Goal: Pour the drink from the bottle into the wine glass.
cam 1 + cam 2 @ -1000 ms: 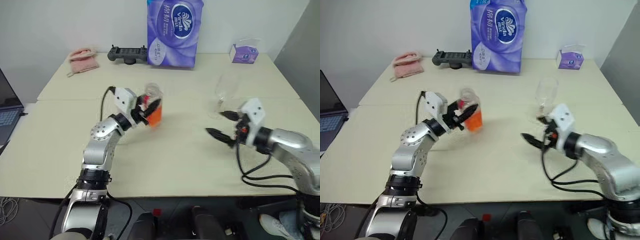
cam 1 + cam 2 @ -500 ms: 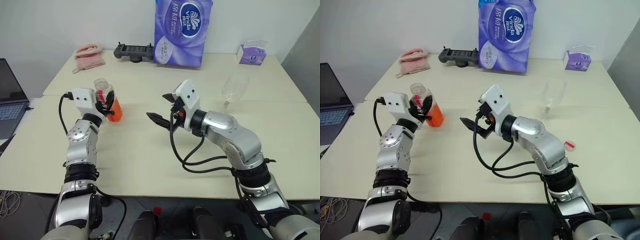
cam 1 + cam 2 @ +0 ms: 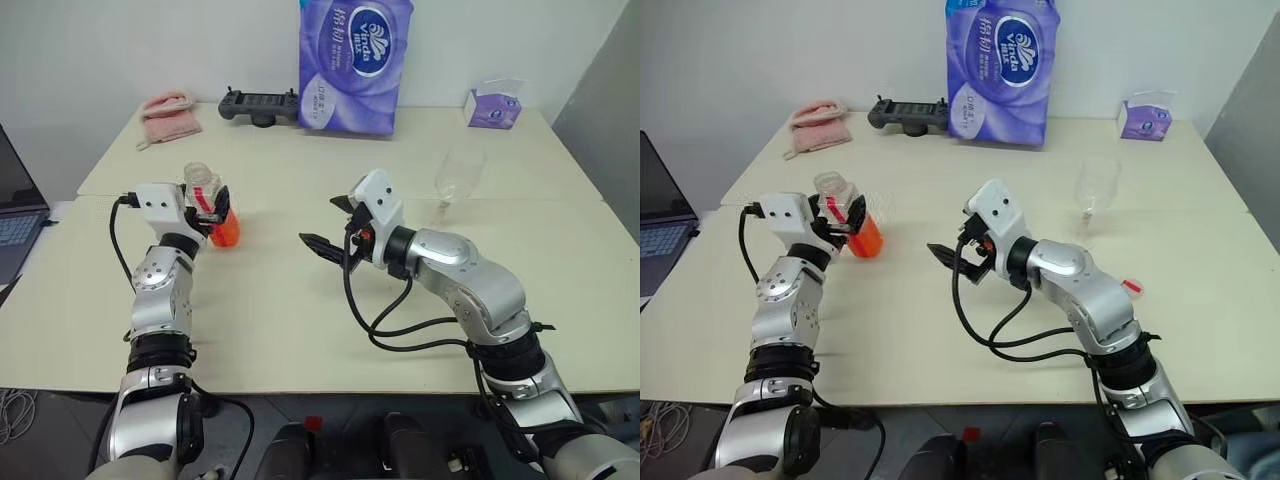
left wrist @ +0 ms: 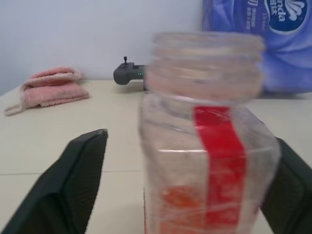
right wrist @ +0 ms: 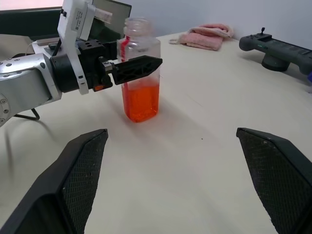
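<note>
The bottle (image 3: 204, 186) stands upright and uncapped on the left part of the table, a red strip down its side. The orange-red drink (image 3: 228, 233) fills its lower part. My left gripper (image 3: 215, 212) is open, a finger on either side of the bottle; a black finger (image 4: 73, 185) stands clear of its wall. The wine glass (image 3: 456, 178) stands empty at the right, behind my right arm. My right gripper (image 3: 327, 225) is open and empty over the middle of the table, pointing toward the bottle (image 5: 141, 73), with bare table in between.
At the back of the table are a purple tissue pack (image 3: 350, 65), a black controller (image 3: 258, 104), a pink cloth (image 3: 165, 112) and a small purple box (image 3: 492, 108). A laptop (image 3: 12, 215) sits off the left edge. A small red-and-white cap (image 3: 1130, 288) lies by my right forearm.
My left gripper carried the tilted bottle leftward, stood it upright on the table and opened. My right gripper moved left, away from the wine glass, to the middle of the table. The camera also shifted.
</note>
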You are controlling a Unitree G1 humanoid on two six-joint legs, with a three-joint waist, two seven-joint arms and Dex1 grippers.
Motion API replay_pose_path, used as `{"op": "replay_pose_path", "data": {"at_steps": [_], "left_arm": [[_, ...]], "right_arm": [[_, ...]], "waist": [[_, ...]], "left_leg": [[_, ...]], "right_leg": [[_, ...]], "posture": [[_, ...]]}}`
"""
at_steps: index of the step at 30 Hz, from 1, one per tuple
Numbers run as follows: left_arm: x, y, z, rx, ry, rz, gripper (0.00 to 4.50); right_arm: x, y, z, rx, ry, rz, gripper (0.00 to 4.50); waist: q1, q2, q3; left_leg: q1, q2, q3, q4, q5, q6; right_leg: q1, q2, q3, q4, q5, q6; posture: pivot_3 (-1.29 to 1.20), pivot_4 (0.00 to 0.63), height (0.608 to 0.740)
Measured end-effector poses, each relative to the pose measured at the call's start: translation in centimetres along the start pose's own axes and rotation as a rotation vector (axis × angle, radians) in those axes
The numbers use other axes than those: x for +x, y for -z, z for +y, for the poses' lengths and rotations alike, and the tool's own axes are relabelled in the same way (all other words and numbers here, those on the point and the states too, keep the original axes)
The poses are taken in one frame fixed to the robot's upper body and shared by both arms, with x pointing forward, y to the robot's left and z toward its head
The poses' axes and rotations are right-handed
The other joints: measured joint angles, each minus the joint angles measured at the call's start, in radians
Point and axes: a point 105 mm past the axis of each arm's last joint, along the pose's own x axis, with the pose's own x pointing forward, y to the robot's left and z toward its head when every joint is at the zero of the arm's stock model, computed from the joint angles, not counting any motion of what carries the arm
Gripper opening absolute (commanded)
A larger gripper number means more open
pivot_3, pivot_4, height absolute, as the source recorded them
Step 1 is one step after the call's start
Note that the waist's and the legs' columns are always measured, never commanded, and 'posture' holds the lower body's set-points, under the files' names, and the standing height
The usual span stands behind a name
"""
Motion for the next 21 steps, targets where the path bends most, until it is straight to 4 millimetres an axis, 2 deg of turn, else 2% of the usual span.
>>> {"op": "replay_pose_path", "data": {"at_steps": [5, 10, 14, 21], "left_arm": [[-0.3, 0.3, -0.3, 0.008, 0.003, 0.019, 4.47], [-0.7, 0.5, -0.8, 0.011, 0.020, 0.031, 4.47], [-1.9, 0.7, -0.9, 0.012, 0.021, 0.046, 4.47], [-6.7, 2.5, -0.7, -0.001, -0.024, 0.136, 4.47]], "right_arm": [[-0.6, 1.1, -0.5, 0.004, 0.018, 0.034, 4.50], [-0.8, 1.2, -1.0, -0.006, 0.028, 0.041, 4.50], [-1.5, 1.7, -1.9, 0.002, 0.062, 0.051, 4.50], [-5.7, 6.7, -5.2, 0.091, 0.296, 0.126, 4.50]], "waist": [[0.000, 0.000, 0.000], [-0.001, 0.000, 0.000], [-0.001, 0.000, 0.000], [0.000, 0.000, 0.000]], "left_leg": [[0.000, 0.000, 0.000, 0.000, 0.000, 0.000], [0.000, 0.001, 0.000, 0.000, 0.000, 0.000], [0.000, 0.004, 0.000, 0.000, 0.000, 0.000], [0.001, 0.006, 0.003, -0.001, 0.000, 0.000]], "right_leg": [[0.000, 0.000, 0.000, 0.000, 0.000, 0.000], [0.000, 0.000, 0.000, 0.000, 0.000, 0.000], [0.000, 0.000, 0.001, -0.001, 0.000, 0.000], [0.001, 0.000, 0.003, -0.002, 0.000, 0.000]], "posture": [[0.00, 0.150, 0.740], [0.00, 0.150, 0.740], [0.00, 0.150, 0.740], [0.00, 0.150, 0.740]]}}
